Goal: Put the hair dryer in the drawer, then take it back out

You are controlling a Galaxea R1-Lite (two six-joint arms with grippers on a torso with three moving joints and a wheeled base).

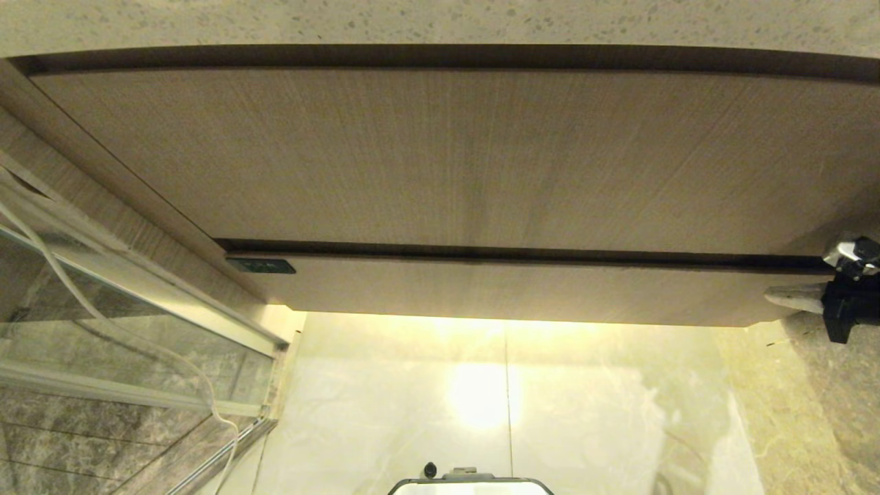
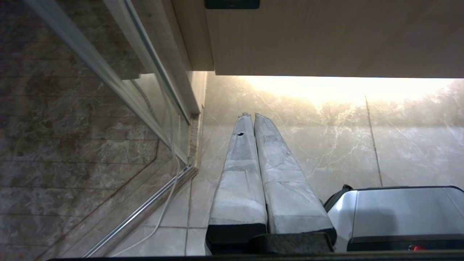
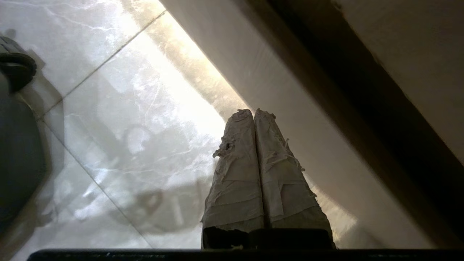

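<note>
The drawer point(image 1: 522, 289) is the narrow wood-grain front under the taller panel, and it is closed flush. The hair dryer is out of view. My right gripper point(image 1: 790, 297) reaches in from the right edge beside the drawer's right end. Its tape-wrapped fingers are shut with nothing between them. In the right wrist view the right gripper point(image 3: 253, 111) points along the drawer front point(image 3: 275, 94), just off its lower edge. My left gripper point(image 2: 252, 115) hangs shut and empty over the floor, below the drawer's left end point(image 2: 326, 43).
A tall wood-grain panel point(image 1: 440, 151) sits above the drawer, under a speckled stone counter point(image 1: 440, 20). A glass shower door point(image 1: 137, 330) with a white cord point(image 1: 62, 282) in front of it stands at the left. Glossy marble floor point(image 1: 584, 399) lies below. My base point(image 1: 471, 487) shows at the bottom.
</note>
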